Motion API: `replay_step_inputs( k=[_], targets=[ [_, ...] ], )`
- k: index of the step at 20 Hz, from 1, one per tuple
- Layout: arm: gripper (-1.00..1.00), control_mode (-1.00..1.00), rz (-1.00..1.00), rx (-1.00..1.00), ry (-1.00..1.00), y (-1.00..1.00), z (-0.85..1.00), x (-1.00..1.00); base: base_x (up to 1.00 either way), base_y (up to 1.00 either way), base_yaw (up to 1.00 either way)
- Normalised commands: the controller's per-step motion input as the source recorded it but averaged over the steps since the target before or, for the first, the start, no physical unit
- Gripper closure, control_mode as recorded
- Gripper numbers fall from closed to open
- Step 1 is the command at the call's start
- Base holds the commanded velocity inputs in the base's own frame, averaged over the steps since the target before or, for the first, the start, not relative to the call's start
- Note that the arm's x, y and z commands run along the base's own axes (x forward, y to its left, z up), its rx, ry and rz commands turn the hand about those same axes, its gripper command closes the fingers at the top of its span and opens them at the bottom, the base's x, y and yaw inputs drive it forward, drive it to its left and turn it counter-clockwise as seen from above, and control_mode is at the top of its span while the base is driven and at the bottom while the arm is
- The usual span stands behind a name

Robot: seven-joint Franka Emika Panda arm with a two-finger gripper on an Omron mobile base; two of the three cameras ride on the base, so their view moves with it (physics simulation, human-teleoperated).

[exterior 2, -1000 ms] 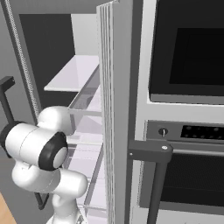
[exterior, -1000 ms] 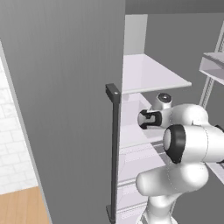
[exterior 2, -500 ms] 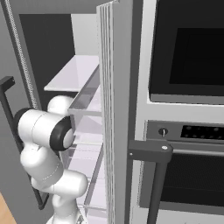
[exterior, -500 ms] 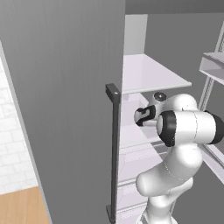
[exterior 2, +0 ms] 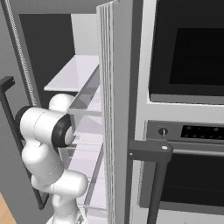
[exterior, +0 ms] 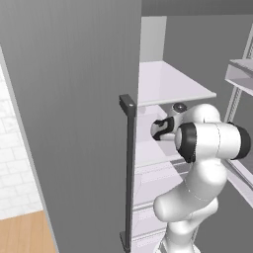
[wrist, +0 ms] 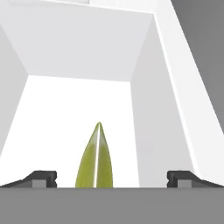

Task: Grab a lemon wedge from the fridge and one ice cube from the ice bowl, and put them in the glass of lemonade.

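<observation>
Lemon wedge [wrist: 95, 158] lies lengthwise, tip pointing away, between the open end effector [wrist: 112, 178] fingers.

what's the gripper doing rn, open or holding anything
Gripper: open, holding nothing; the lemon wedge lies between its spread fingertips inside the fridge.

To my right I see a built-in wall oven [exterior 2: 188, 48] with a dark glass door, and under it a control panel [exterior 2: 192, 131] carrying a round knob [exterior 2: 162, 131] and a dark display. A dark bar handle [exterior 2: 151, 153] crosses below that. On my left, white brick wall tile [exterior: 12, 163] meets a wood floor [exterior: 24, 232].
</observation>
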Motion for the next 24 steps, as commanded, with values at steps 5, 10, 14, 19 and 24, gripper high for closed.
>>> replay_step_inputs(
  k=[5, 10, 14, 19, 24],
  targets=[
    [-1.0, -1.0, 0.0, 0.0, 0.0, 0.0, -0.38, -0.02, 0.0, 0.0, 0.0],
    [-1.0, -1.0, 0.0, 0.0, 0.0, 0.0, -0.49, 0.0, 0.0, 0.0, 0.0],
    [-1.0, -1.0, 0.0, 0.0, 0.01, 0.01, -0.1, 0.0, 0.0, 0.0, 0.0],
    [1.0, -1.0, 0.0, 0.0, 0.03, 0.0, 0.0, 0.0, 0.0, 0.0, 0.0],
    [1.0, -1.0, 0.0, 0.0, 0.04, 0.0, 0.0, 0.0, 0.0, 0.0, 0.0]
  ],
)
